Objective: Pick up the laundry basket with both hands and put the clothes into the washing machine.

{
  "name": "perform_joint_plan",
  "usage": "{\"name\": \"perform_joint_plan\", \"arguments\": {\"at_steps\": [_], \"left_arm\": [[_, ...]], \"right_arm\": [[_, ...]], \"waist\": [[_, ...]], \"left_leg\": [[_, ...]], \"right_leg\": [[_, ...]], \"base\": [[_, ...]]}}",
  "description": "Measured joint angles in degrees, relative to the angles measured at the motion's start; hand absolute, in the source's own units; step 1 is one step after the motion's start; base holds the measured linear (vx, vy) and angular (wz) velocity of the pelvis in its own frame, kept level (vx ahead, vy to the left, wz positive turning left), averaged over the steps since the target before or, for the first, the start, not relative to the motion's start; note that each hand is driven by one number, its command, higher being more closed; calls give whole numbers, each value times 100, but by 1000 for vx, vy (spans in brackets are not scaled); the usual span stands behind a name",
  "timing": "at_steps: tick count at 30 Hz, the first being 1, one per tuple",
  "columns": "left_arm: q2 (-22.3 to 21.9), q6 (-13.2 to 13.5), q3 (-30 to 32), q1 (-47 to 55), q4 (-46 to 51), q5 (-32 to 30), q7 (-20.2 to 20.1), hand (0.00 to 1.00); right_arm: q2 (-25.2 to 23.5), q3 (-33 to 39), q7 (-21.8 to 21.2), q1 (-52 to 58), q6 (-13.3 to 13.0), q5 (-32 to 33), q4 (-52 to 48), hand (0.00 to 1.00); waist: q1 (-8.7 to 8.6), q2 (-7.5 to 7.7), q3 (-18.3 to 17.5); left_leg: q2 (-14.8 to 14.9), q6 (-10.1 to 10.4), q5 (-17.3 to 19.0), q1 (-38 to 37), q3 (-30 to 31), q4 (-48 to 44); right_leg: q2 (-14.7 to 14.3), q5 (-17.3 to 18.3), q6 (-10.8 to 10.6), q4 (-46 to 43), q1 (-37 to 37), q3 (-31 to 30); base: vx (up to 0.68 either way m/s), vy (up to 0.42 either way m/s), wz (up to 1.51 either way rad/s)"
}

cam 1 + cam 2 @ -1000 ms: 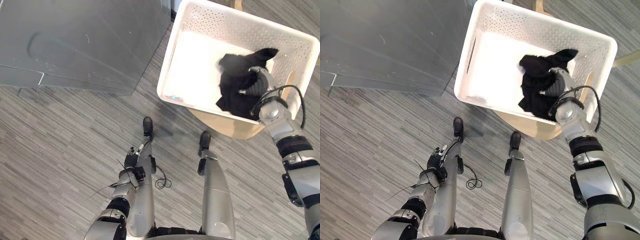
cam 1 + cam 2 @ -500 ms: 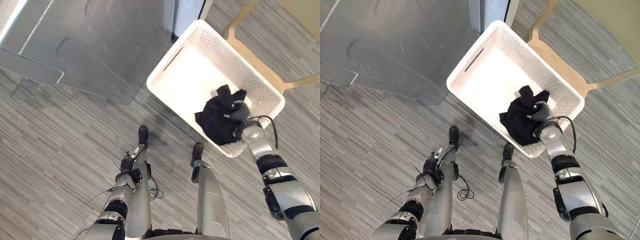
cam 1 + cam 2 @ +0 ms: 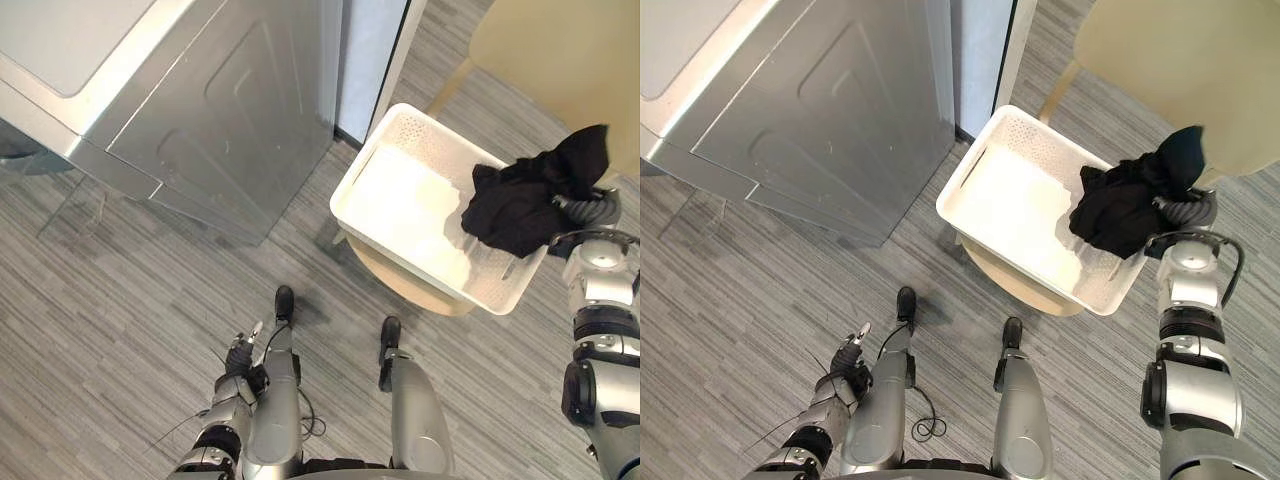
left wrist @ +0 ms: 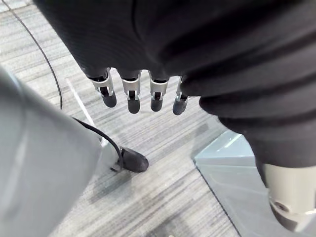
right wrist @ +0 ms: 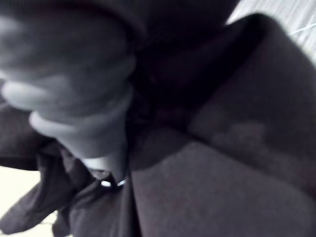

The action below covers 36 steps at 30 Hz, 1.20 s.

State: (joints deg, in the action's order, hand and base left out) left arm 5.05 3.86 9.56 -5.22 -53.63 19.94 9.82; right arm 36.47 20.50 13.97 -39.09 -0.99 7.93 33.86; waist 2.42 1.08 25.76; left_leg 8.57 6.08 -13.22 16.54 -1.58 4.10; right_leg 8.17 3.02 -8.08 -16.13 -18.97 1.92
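Floor point(image 3: 120, 300): grey plank-pattern covering, stripes running across. Round pale wood seat point(image 3: 400, 285) stands on it. Beyond it, the large beige backrest of the same chair. Upright pale blue-white panel point(image 3: 365, 60) with a dark edge strip. Light even, shadows soft.

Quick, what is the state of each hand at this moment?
Left hand: open, holding nothing.
Right hand: buried in the black garment; holding it.

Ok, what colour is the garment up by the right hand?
The garment is plain black; it shows best in the left eye view.
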Motion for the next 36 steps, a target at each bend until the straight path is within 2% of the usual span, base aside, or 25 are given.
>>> {"name": "perform_joint_plan", "arguments": {"at_steps": [3,5,8,12,16,20,23,25,26,27,28,29,31,34,36], "left_arm": [[16,-92,285,192,138,-38,-29,0],[21,-111,511,343,679,-33,-28,0],[56,-92,687,524,2107,-38,73,0],[96,28,619,571,3805,-101,175,0],[107,144,343,513,4453,-219,190,0],[146,188,-359,461,5264,-578,180,0],[152,242,-991,43,5301,-661,144,0],[253,289,-1699,-528,5032,-578,2,0],[262,290,-1785,-601,4997,-566,-10,0],[285,296,-2237,-1002,4772,-432,-112,0],[288,298,-2430,-1181,4669,-380,-144,0],[287,299,-2780,-1525,4490,-261,-245,0],[266,298,-3107,-1886,4279,-158,-333,0],[87,297,-3585,-2571,3846,-40,-360,0],[51,299,-3941,-3007,3626,-12,-358,0]], "right_arm": [[-15,365,138,360,-56,110,-905,100],[-75,541,189,626,-104,110,-1486,100],[-318,817,218,1098,-271,112,-2376,100],[-670,904,197,1746,-419,98,-3393,100],[-692,901,89,1890,-531,107,-3815,100],[-690,789,-54,2068,-573,40,-4308,100],[-671,346,-218,2071,-624,35,-4430,100],[-671,-80,-432,2071,-625,36,-4483,100],[-672,-112,-436,2072,-624,36,-4500,100],[-678,-264,-473,2074,-624,35,-4647,100],[-678,-305,-513,2074,-627,35,-4737,100],[-687,-429,-550,2074,-643,35,-4921,100],[-699,-580,-565,2075,-665,31,-5088,100],[-768,-725,-622,2165,-751,-47,-5267,100],[-897,-874,-657,2230,-754,-135,-5313,100]], "waist": [[-9,40,-257],[-15,54,-410],[-65,63,-868],[-248,73,-1438],[-458,28,-1790],[-527,-34,-2085],[-651,-85,-2151],[-764,-115,-2232],[-792,-116,-2233],[-835,-138,-2250],[-863,-148,-2256],[-975,-176,-2284],[-1098,-208,-2314],[-1145,-277,-2364],[-1252,-308,-2391]], "left_leg": [[-20,14,-18,-217,9,112],[-22,13,-9,-398,-3,116],[-12,32,50,-563,-27,125],[-8,71,217,-956,-203,132],[-1,83,368,-1222,-477,147],[2,94,446,-1505,-858,136],[2,95,526,-1769,-1196,134],[2,127,590,-1906,-1441,136],[2,127,595,-1917,-1465,136],[2,127,609,-1946,-1566,140],[1,128,615,-1953,-1600,140],[1,127,622,-1956,-1623,146],[2,129,622,-1983,-1651,152],[2,131,645,-2058,-1766,157],[2,129,647,-2057,-1768,169]], "right_leg": [[11,-12,-14,99,208,-14],[13,-11,-15,209,433,-14],[4,-8,-16,363,642,-18],[6,-6,-19,593,1000,-112],[-2,-13,-37,761,1187,-330],[-21,-190,-66,964,1284,-723],[-45,-292,-125,1073,1369,-1040],[-73,-392,-126,1162,1375,-1300],[-76,-392,-126,1171,1375,-1322],[-87,-414,-119,1216,1360,-1415],[-90,-428,-128,1227,1347,-1452],[-95,-437,-125,1228,1331,-1478],[-106,-437,-125,1225,1329,-1510],[-128,-441,-127,1221,1321,-1639],[-129,-440,-127,1222,1317,-1643]], "base": [[118,-49,-2],[127,-53,-4],[68,-33,-4],[28,-4,-16],[-10,13,-34],[10,11,-51],[-10,6,-57],[-34,7,-56],[-41,1,-47],[-33,-4,-29],[-44,-9,-31],[-19,-14,-16],[-3,-19,-14],[10,-18,-22],[0,0,0]]}}
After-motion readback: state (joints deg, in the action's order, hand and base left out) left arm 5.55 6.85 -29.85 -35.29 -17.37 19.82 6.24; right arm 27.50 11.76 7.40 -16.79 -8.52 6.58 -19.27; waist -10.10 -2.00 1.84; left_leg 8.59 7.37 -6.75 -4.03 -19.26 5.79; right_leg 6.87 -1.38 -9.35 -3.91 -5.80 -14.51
